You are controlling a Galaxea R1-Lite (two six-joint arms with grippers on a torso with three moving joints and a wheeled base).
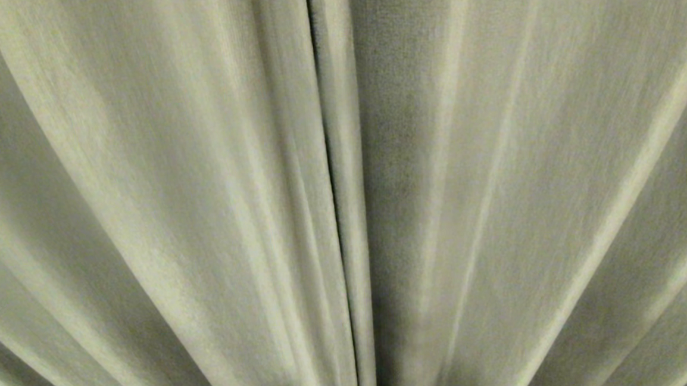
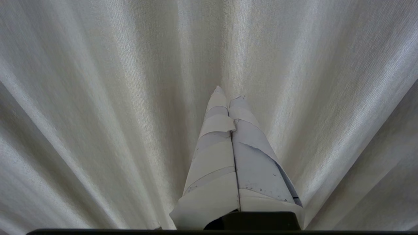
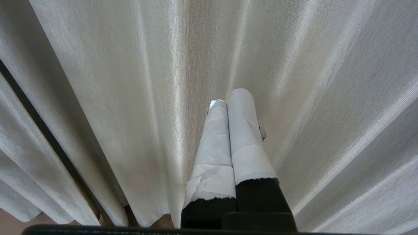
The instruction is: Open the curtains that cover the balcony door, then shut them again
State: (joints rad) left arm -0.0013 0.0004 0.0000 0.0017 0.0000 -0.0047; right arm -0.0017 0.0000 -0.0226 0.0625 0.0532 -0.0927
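curtains (image 1: pixel 200 196) drawn shut, fill the head view, seam at centre | left tool (image 2: pixel 228 94) closed, empty | right tool (image 3: pixel 228 98) closed, empty | fabric soft, light, slippery: pinch panel edge at seam

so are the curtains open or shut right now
Shut: the two cream pleated fabric curtains meet at a thin dark seam in the head view, with no door glass showing.
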